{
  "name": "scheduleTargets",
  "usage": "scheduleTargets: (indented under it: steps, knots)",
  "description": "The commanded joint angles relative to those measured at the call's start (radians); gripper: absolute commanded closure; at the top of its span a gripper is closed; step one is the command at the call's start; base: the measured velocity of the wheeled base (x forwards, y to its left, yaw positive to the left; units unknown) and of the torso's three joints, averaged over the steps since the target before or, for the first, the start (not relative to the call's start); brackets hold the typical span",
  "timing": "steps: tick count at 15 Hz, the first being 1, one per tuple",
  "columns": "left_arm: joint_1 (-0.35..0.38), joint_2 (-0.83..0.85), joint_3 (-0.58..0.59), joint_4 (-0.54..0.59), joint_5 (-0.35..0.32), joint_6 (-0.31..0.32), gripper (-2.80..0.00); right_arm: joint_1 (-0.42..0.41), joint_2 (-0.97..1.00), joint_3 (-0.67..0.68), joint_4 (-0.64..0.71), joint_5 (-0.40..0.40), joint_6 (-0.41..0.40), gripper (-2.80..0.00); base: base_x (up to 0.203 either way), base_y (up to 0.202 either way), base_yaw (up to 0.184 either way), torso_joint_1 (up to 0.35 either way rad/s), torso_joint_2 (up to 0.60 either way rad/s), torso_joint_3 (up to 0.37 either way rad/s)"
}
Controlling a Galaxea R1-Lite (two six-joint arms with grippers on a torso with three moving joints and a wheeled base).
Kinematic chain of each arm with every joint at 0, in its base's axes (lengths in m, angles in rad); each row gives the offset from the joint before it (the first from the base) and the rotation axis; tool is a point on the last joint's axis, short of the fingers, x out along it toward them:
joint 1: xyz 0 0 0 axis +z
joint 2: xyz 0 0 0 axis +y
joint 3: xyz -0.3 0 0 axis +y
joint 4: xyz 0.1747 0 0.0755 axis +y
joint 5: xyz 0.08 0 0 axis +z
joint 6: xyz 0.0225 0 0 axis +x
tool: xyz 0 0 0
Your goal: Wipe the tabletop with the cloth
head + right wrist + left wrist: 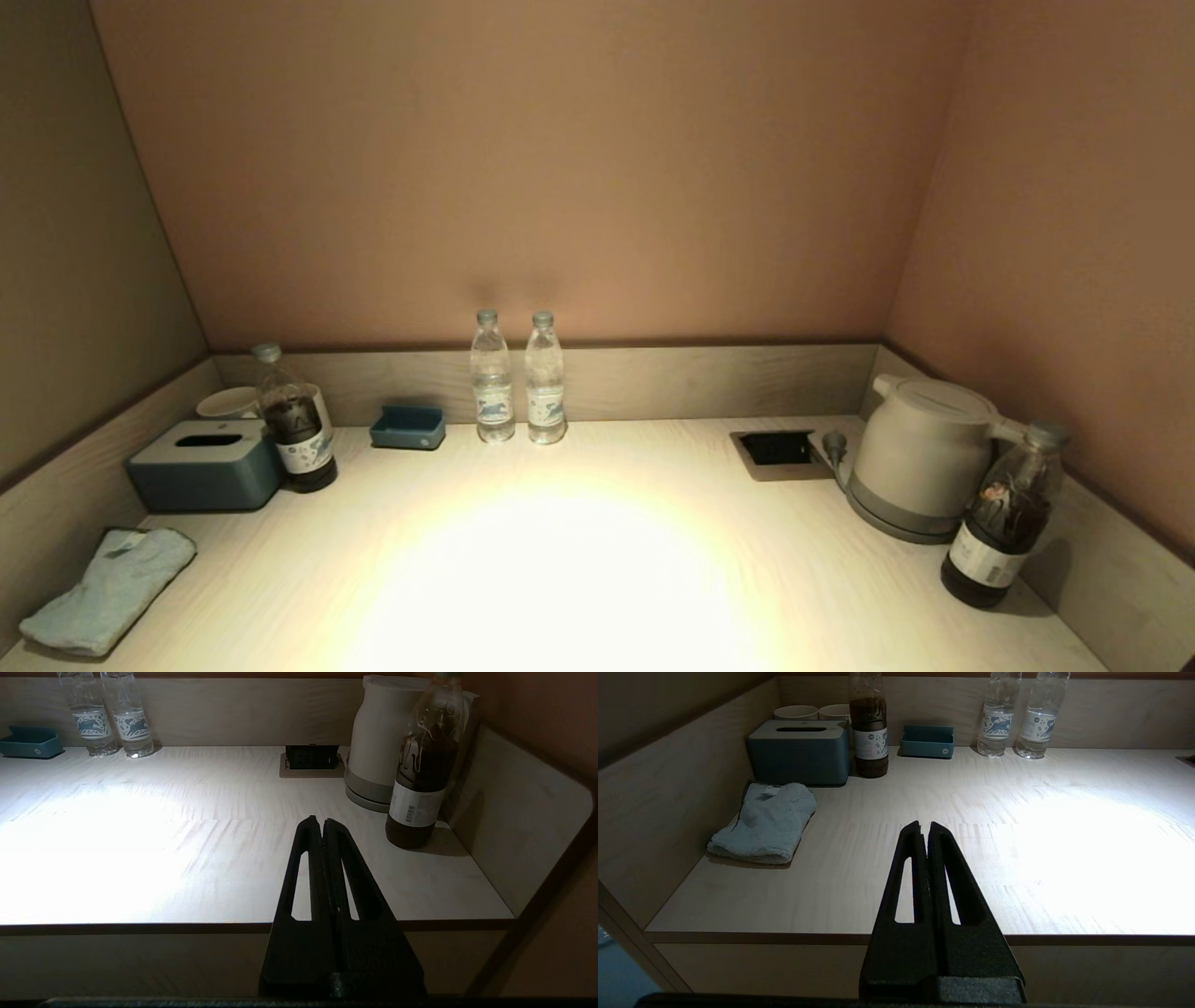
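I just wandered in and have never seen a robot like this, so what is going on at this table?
Nothing is being handled yet. The cloth lies folded at the left edge of the tabletop, in front of the tissue box. The left end effector and the right end effector are both shut and empty, held near the table's front edge. Bottles and a kettle stand toward the back and right side.

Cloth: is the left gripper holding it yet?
No. The cloth lies folded on the tabletop by the tissue box, while the left gripper is shut and empty, apart from it.
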Motion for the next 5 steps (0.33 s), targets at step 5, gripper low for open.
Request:
scheduleTargets:
  steps: [5]
  knots:
    - [-0.001,0.000,0.000,0.000,0.000,-0.001,0.00,0.000,0.001,0.000,0.000,-0.001,0.002,0.00,0.000,0.000,0.000,0.000,0.00,0.000]
